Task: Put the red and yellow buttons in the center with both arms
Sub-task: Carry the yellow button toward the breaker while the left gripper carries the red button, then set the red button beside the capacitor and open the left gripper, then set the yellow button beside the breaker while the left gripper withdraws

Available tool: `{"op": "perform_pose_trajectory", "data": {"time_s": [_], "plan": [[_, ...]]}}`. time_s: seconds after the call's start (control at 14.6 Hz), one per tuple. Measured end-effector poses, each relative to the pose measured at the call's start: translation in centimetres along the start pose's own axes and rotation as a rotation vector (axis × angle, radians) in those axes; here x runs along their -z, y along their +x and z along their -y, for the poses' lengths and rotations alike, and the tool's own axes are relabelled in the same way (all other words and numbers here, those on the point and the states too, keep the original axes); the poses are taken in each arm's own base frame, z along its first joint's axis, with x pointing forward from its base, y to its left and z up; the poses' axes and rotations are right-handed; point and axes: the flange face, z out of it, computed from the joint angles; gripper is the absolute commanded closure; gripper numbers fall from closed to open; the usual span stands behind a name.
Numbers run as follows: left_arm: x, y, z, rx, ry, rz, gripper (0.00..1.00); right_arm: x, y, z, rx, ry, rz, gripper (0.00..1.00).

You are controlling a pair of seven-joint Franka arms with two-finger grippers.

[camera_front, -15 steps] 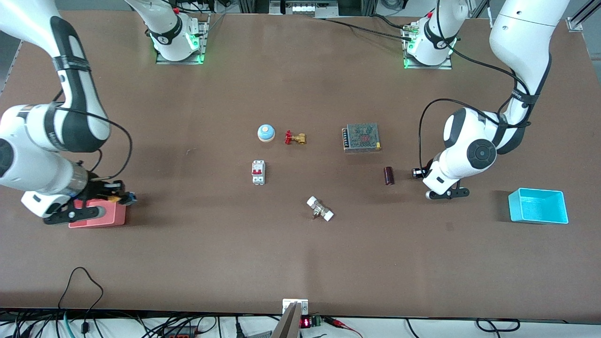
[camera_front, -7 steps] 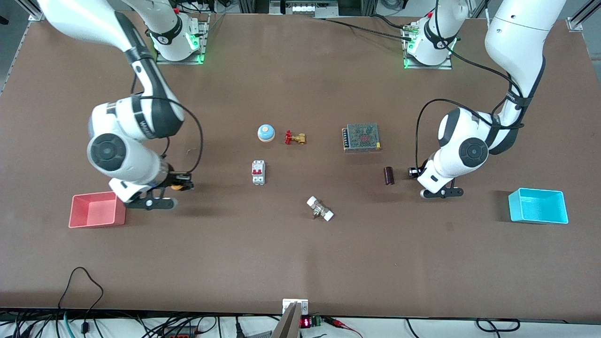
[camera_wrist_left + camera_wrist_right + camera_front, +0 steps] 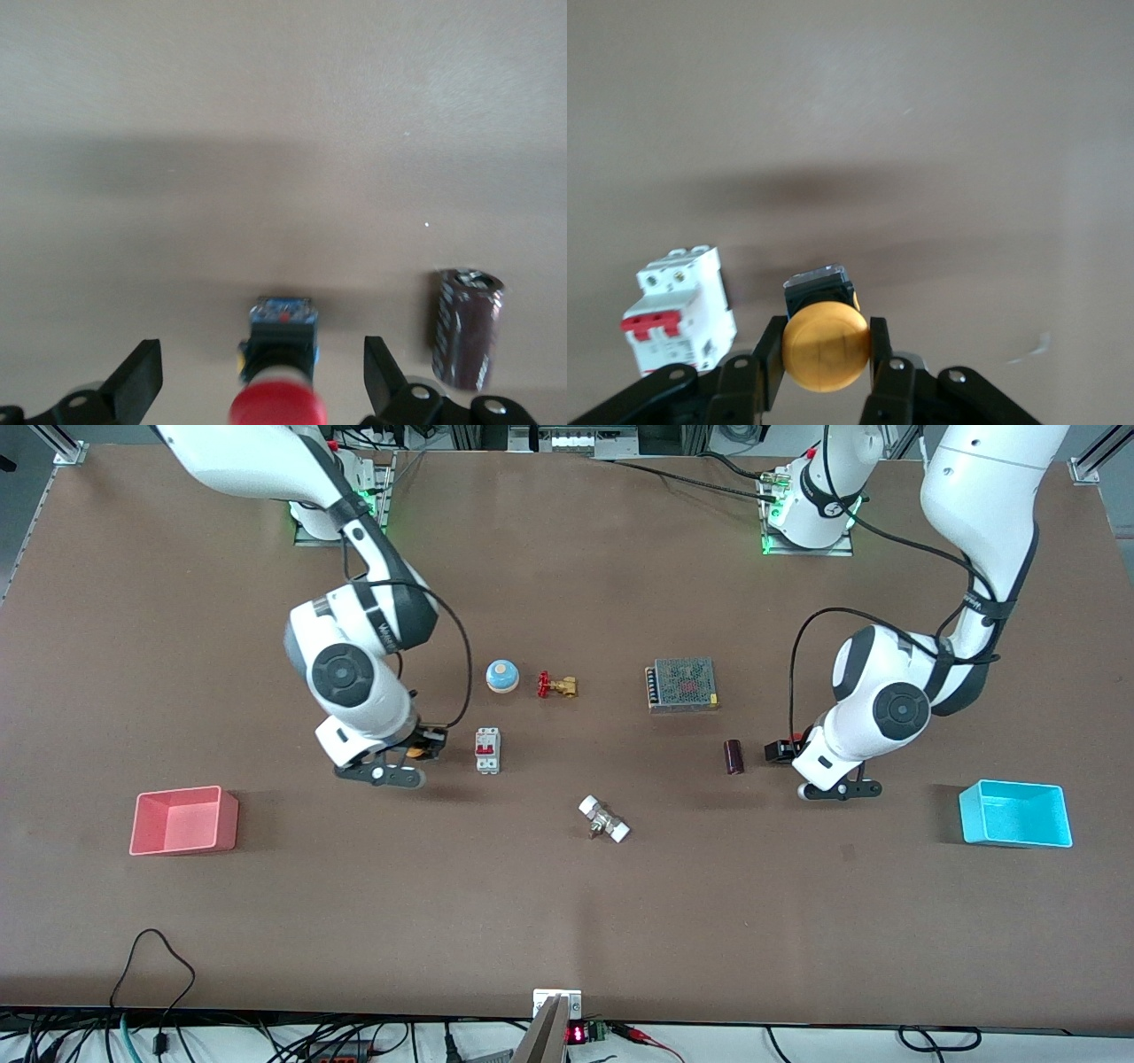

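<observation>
Two push-buttons. The yellow button (image 3: pixel 825 343), a smooth orange-yellow dome cap on a stubby black plastic body, is clamped between the black fingers of the right gripper (image 3: pixel 423 748), up off the tabletop just beside the breaker, on the side toward the right arm's end. The red button (image 3: pixel 277 403), a glossy red mushroom cap on a black body with a blue end, sits between the fingers of the left gripper (image 3: pixel 259 390), which stand wide apart and clear of it on both sides; whether it rests on the table cannot be told. In the front view this gripper sits low over the table just beside the capacitor, on the side toward the left arm's end.

One white two-pole circuit breaker with red toggles (image 3: pixel 487 750), boxy plastic. One dark maroon cylindrical capacitor (image 3: pixel 733 756), lying on its side. One blue dome bell with cream top (image 3: pixel 501 676), and just beside it one brass valve with red handle (image 3: pixel 556 685). One grey metal power supply with perforated mesh cover (image 3: pixel 681 685). One small fitting with two white end caps (image 3: pixel 604 819), nearest the front camera among the parts. One pink rectangular bin (image 3: pixel 183 821) at the right arm's end, one cyan rectangular bin (image 3: pixel 1015 814) at the left arm's end. Flat matte brown tabletop (image 3: pixel 567 921).
</observation>
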Motion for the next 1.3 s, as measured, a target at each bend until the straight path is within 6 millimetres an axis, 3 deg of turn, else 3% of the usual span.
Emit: {"op": "perform_pose_trajectory", "data": {"time_s": [0.21, 0.48, 0.62, 0.75, 0.82, 1.1, 1.3], "plan": [[7.8, 0.7, 1.7, 0.001, 0.034, 0.049, 0.00, -2.3, -2.0, 1.4, -0.006, -0.003, 0.005, 0.70], [21.0, 1.7, 5.8, 0.020, 0.039, 0.075, 0.00, -3.7, -2.4, 1.7, -0.017, -0.013, 0.020, 0.59], [25.4, 2.0, 9.1, 0.011, 0.016, 0.054, 0.00, -3.8, -2.4, 1.7, -0.028, -0.014, 0.022, 0.33], [27.7, 2.0, 12.0, 0.006, -0.001, 0.029, 0.00, -3.7, -2.4, 1.8, -0.032, -0.013, 0.020, 0.12], [28.7, 1.8, 12.4, 0.008, -0.004, 0.016, 0.00, -3.6, -2.3, 1.8, -0.033, -0.011, 0.016, 0.03], [32.8, 1.0, 10.9, -0.043, -0.023, -0.030, 0.00, -1.0, -0.5, 0.7, -0.047, -0.001, -0.014, 0.00], [32.7, 1.1, 10.5, -0.050, -0.042, -0.028, 0.00, 2.6, 2.6, -3.3, -0.026, -0.012, -0.007, 0.00]]}}
